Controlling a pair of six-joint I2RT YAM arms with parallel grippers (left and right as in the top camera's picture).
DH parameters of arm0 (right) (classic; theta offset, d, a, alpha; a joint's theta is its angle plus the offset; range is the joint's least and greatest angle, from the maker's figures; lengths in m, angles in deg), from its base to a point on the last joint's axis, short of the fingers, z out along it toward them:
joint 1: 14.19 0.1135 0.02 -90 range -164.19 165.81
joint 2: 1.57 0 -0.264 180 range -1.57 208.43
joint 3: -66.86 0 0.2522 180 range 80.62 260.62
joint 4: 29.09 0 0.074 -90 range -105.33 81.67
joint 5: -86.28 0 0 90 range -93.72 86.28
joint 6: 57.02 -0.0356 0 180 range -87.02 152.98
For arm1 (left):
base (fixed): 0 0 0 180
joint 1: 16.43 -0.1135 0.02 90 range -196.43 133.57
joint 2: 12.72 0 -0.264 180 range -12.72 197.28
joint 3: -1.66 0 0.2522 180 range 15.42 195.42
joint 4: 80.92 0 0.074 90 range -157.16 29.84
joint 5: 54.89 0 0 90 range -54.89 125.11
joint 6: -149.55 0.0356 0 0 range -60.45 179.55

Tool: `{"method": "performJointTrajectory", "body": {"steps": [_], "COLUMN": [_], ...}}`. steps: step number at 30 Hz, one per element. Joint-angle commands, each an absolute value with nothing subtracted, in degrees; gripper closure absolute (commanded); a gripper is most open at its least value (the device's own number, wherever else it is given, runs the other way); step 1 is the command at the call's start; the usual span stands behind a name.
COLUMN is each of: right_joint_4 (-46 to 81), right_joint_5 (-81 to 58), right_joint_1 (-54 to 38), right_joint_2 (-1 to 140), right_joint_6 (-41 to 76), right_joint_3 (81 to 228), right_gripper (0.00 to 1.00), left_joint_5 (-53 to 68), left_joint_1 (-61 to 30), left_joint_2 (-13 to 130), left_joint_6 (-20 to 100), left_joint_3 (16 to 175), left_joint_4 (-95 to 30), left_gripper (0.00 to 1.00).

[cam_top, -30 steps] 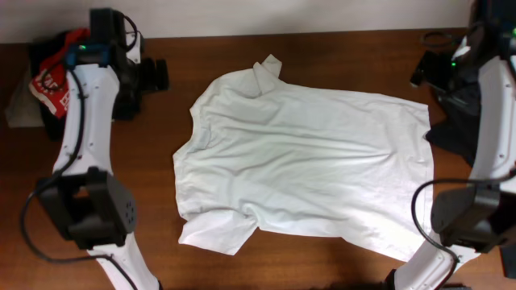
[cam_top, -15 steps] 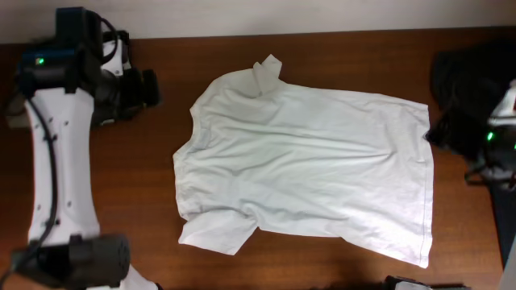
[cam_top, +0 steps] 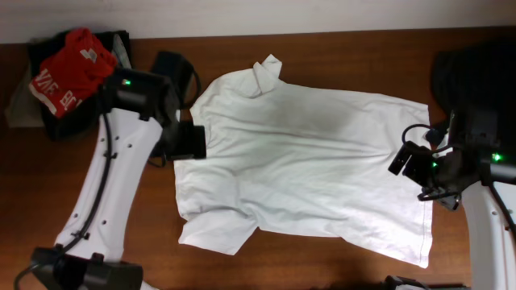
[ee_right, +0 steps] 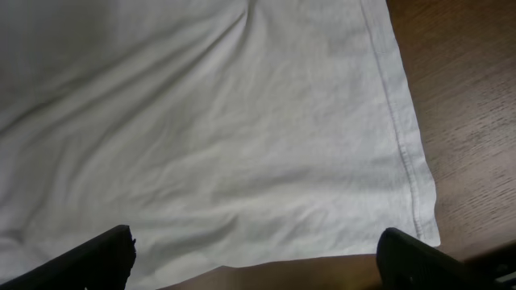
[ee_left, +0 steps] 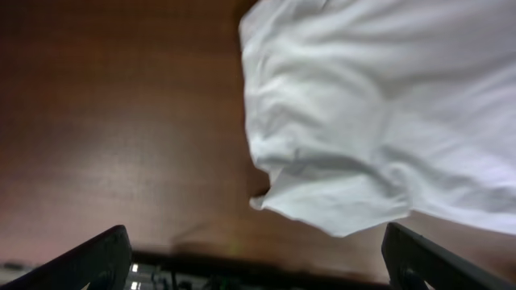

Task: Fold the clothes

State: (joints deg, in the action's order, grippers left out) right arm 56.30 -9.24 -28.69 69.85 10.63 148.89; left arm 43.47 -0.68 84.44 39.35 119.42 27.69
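A large white collared shirt (cam_top: pixel 306 161) lies spread flat on the brown table, neck at the left and hem to the right. My left gripper (cam_top: pixel 188 142) hovers open at the shirt's left edge. In the left wrist view its open left gripper (ee_left: pixel 258 266) frames bare wood below a short sleeve (ee_left: pixel 339 193). My right gripper (cam_top: pixel 405 159) stands open above the shirt near the hem. The right wrist view shows the open right gripper (ee_right: pixel 258 262) over white cloth and the stitched hem (ee_right: pixel 399 137). Neither holds anything.
A red garment with white lettering (cam_top: pixel 68 68) lies on a dark pile (cam_top: pixel 48 121) at the back left corner. A black garment (cam_top: pixel 476 76) lies at the back right. Bare table wood (cam_top: pixel 121 242) shows in front and left of the shirt.
Both arms have swung in from the table's outer sides to the shirt, the left to its left edge, the right to its hem. The shirt has not moved.
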Motion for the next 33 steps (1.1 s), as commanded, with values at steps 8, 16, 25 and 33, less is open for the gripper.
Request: {"method": "performJointTrajectory", "body": {"steps": [8, 16, 25, 33], "right_joint_4": [53.0, 52.8, 52.1, 55.8], "right_joint_5": [-9.1, -9.1, -9.1, -9.0], "right_joint_1": [-28.8, -28.8, -28.8, -28.8], "right_joint_2": [69.7, 75.0, 78.5, 75.1], "right_joint_6": [10.0, 10.5, 10.4, 10.4], "right_joint_3": [148.6, 148.6, 148.6, 148.6], "right_gripper": [0.01, 0.01, 0.01, 0.01], "left_joint_5": [40.7, 30.6, 26.3, 25.8], "left_joint_1": [-0.6, -0.6, -0.6, -0.6], "left_joint_2": [68.2, 67.7, 67.7, 67.8], "left_joint_6": [38.6, 38.6, 40.0, 39.8], "left_joint_3": [97.1, 75.6, 56.7, 56.1], "left_joint_4": [19.3, 8.2, -8.2, -15.6], "left_gripper": [0.01, 0.09, 0.2, 0.24]}}
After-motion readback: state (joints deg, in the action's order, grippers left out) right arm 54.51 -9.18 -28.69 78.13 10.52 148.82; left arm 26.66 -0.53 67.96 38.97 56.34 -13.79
